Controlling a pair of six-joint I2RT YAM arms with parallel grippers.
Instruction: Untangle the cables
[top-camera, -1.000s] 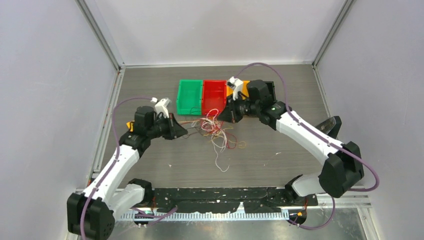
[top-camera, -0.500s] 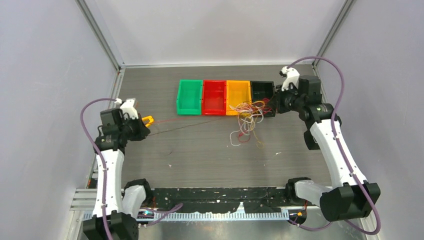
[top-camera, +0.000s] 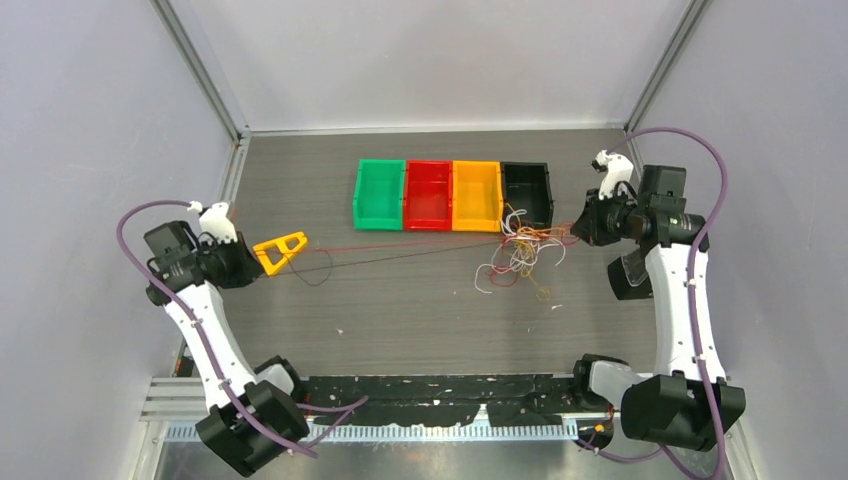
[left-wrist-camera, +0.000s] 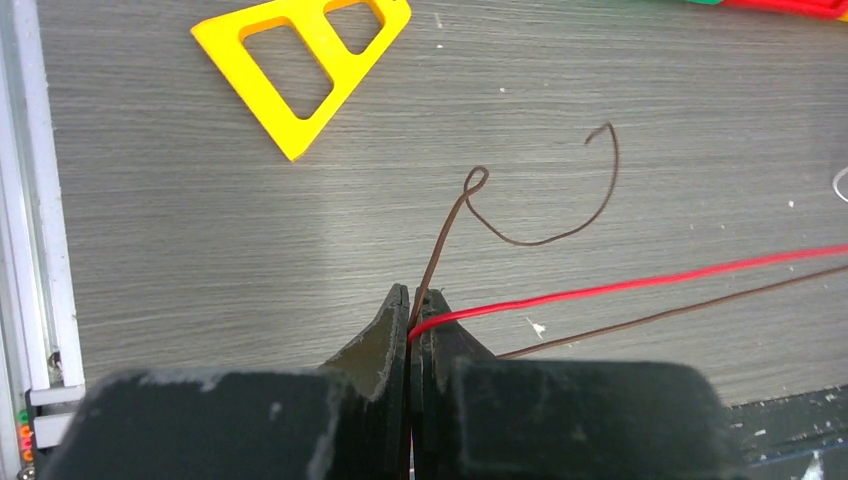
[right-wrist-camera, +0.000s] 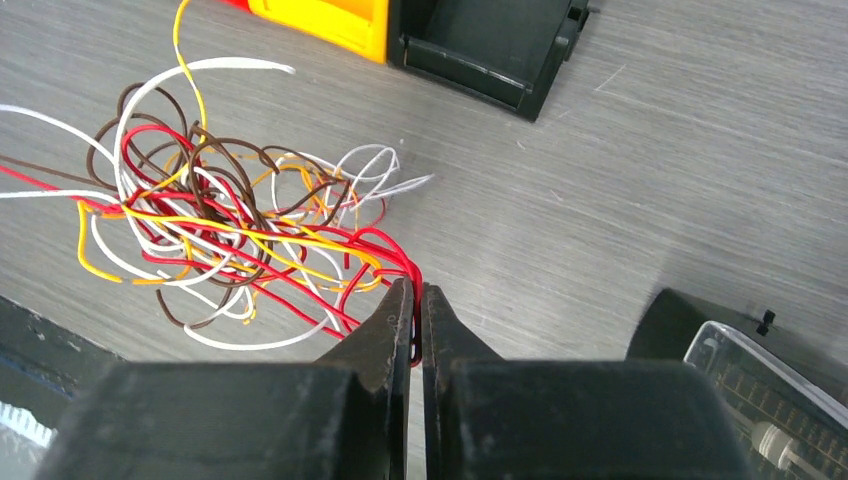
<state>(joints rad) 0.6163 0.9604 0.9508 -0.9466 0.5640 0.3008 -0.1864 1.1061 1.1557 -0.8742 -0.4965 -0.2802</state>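
The cables form a tangle (top-camera: 520, 255) of thin red, brown, yellow-orange and whitish wires held up above the table, in front of the black bin. It shows close up in the right wrist view (right-wrist-camera: 230, 235). My right gripper (top-camera: 578, 228) (right-wrist-camera: 416, 300) is shut on red wires at the tangle's right edge. My left gripper (top-camera: 250, 265) (left-wrist-camera: 411, 300) at the far left is shut on a red wire (left-wrist-camera: 640, 285) and a brown wire (left-wrist-camera: 445, 240). Both wires (top-camera: 400, 248) stretch across the table to the tangle. The brown wire's free end curls in a loop (left-wrist-camera: 560, 200).
Green (top-camera: 379, 194), red (top-camera: 428, 193), orange (top-camera: 476, 193) and black (top-camera: 527, 190) bins stand in a row at the back. A yellow triangular plastic piece (top-camera: 281, 250) (left-wrist-camera: 305, 60) lies beside my left gripper. A metal rail (left-wrist-camera: 30, 200) runs along the table's left edge.
Both arms have pulled further apart. The left gripper moved left with the red and brown wires; the right gripper dragged the tangle right, so the two wires are drawn out longer.
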